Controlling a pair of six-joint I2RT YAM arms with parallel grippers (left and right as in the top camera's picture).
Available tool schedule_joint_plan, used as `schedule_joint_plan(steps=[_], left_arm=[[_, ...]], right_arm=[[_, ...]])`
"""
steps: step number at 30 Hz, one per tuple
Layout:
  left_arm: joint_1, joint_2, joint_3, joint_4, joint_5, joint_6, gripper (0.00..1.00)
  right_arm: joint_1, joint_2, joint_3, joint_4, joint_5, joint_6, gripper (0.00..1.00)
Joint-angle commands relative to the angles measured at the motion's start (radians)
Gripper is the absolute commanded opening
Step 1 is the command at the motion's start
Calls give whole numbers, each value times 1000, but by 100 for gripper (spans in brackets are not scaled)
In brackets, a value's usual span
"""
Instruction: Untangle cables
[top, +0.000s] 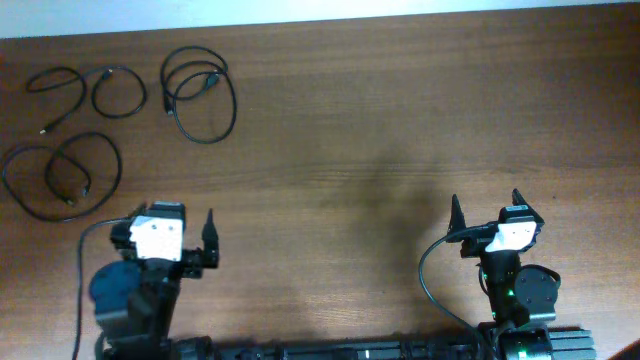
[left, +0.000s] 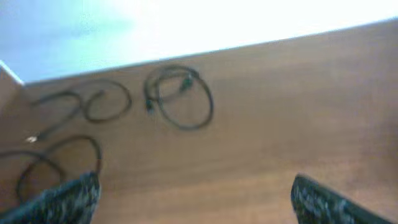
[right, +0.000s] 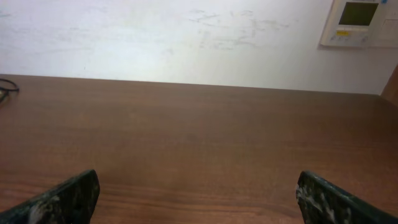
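Note:
Three thin black cables lie apart on the far left of the wooden table (top: 400, 120). One is a double coil (top: 205, 83). One is a small loop with a long tail (top: 105, 72). One is a wide loose loop (top: 82, 185) nearer my left arm. The left wrist view shows all three: the coil (left: 185, 82), the small loop (left: 129, 99) and the loose loop (left: 98, 152). My left gripper (top: 172, 218) (left: 196, 199) is open and empty, just right of the loose loop. My right gripper (top: 486, 205) (right: 198, 196) is open and empty over bare wood at the right.
The table's far edge meets a pale wall (right: 186, 37), with a wall control panel (right: 359, 22) at the upper right. A bit of black cable (right: 7, 86) shows at the right wrist view's left edge. Both arm bases stand at the near edge.

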Motion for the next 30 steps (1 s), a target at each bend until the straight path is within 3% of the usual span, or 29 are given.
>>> schedule_joint_plan(steps=[1,3,5,10,13,17,18,24,27,30], left_arm=[[1,-11,-186,270,111,10,99],[0,-46,-323,485,112,-26,99],[-2,-159,-436,602,108,-80,99],[-164,-317,-535,630,-198,-144,99],[-171,-330,-565,682,-211,-144,99],[-171,-377,-586,589,-270,-209,99],[-171,-377,-586,500,-301,-300,99],[-171,-377,-586,504,-294,-291,99],[-171,-377,-585,500,-275,-192,99],[-171,-377,-585,500,-274,-203,99]], right_arm=[[6,-6,-5,-7,8,-7,98],[6,-6,-5,-7,8,-7,98],[6,-6,-5,-7,8,-7,99],[6,-6,-5,-7,8,-7,98],[6,-6,-5,-7,8,-7,98],[6,-6,-5,-7,8,-7,98],[6,-6,-5,-7,8,-7,99],[6,-6,-5,-7,8,-7,98],[5,-6,-5,-7,8,-7,98],[6,-6,-5,-7,8,-7,98]])
